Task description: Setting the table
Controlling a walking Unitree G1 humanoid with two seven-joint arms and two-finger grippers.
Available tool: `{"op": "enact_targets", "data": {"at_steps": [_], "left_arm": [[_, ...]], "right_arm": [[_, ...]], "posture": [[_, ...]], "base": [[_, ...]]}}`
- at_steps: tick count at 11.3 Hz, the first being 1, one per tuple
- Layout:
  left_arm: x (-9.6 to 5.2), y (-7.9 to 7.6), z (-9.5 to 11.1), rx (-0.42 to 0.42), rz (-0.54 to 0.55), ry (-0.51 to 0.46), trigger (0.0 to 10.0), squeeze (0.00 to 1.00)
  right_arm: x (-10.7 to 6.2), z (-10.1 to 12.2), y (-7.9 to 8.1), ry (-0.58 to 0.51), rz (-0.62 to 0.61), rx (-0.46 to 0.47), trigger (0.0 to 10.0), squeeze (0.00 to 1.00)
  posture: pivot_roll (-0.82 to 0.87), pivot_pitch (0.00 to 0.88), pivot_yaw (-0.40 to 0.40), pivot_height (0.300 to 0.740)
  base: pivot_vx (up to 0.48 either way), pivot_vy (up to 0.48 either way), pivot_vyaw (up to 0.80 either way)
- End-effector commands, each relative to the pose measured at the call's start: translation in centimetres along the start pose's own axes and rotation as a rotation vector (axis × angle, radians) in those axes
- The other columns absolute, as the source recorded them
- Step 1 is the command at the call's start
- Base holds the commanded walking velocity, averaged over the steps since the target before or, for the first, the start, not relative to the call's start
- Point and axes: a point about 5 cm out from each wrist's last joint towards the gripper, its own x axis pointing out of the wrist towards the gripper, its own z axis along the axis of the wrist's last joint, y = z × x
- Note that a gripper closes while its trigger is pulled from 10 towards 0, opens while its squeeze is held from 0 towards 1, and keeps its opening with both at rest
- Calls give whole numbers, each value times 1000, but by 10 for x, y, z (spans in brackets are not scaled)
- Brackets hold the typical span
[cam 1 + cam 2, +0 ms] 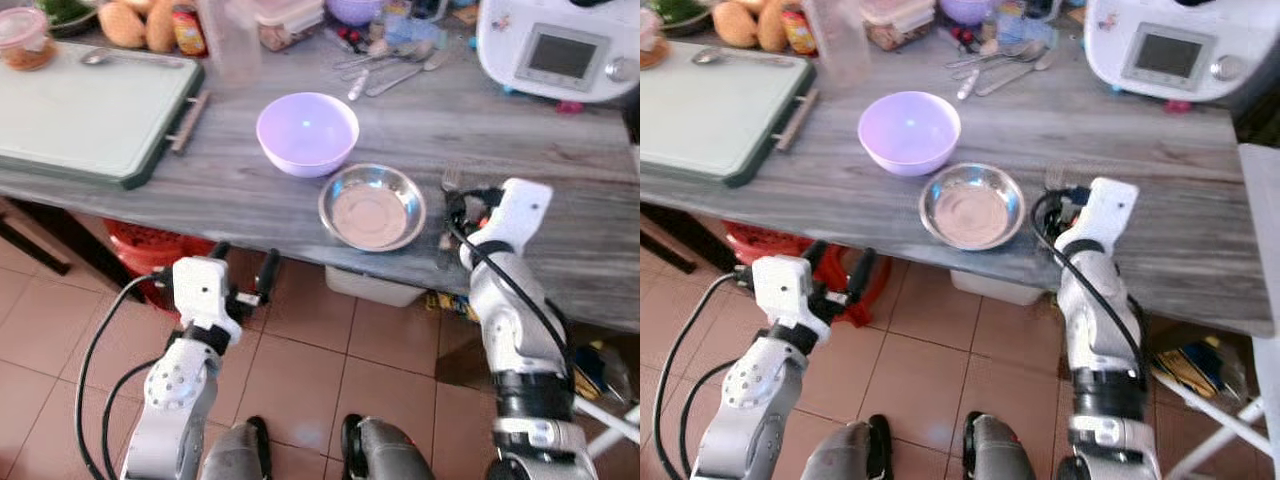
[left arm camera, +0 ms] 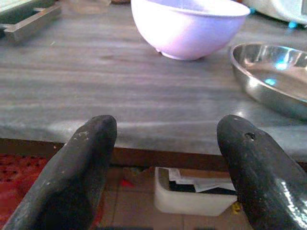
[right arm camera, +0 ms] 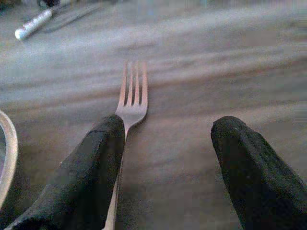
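A household robot stands at the near edge of a grey wood-grain desk [image 1: 250, 190], its left gripper [image 1: 243, 272] held just in front of the rim at about desk height over the tiled floor [image 1: 300, 350] with jaws spread apart and holding nothing, apparently parked out of the way while the other arm works. The right gripper [image 3: 168, 167] is low over the desk just past its near edge, jaws open and clamped on nothing, one finger [image 3: 86, 177] over the handle of a fork [image 3: 132, 96] that lies flat on the wood. The fork sits just to the right of a steel bowl [image 1: 372, 207], where cutlery belongs in a place setting, so it looks either just laid down or about to be nudged straight. Its long axis runs from the near edge toward the back of the desk, tines pointing away from the robot. Beyond the steel bowl stands a lilac bowl [image 1: 307, 132], close beside it; farther back lie loose cutlery [image 1: 385, 65], a green cutting board [image 1: 85, 115] and a white kitchen machine [image 1: 560, 45]
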Motion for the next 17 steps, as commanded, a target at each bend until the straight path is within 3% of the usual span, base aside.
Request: {"op": "enact_targets", "data": {"at_steps": [1, 4, 7, 8, 9, 17], "left_arm": [[-3, 0, -4, 2, 10, 26, 10000, 0], [-1, 1, -6, 12, 73, 50, 10000, 0], [0, 1, -8, 23, 87, 61, 10000, 0], [2, 1, -7, 25, 90, 58, 10000, 0], [3, 1, -7, 25, 91, 56, 10000, 0], [9, 2, -6, 28, 97, 41, 10000, 0]], "right_arm": [[-4, 4, -3, -23, -8, -10, 10000, 1000], [-15, 27, 5, -203, 82, -127, 10000, 1000], [-28, 19, 14, -215, 141, -169, 10000, 957], [-33, 16, 16, -210, 159, -172, 10000, 63], [-36, 14, 18, -210, 172, -180, 10000, 0], [-36, 11, 18, -206, 190, -196, 10000, 0]], "posture": [[-33, 215, -11, 740], [-39, 218, -13, 740], [-38, 204, -16, 740], [-41, 202, -15, 740], [-43, 197, -16, 740], [-46, 184, -22, 740]], "base": [[0, 0, 0], [0, 0, 0], [0, 0, 0], [0, 0, 0], [0, 0, 0], [-300, 0, 0]]}}
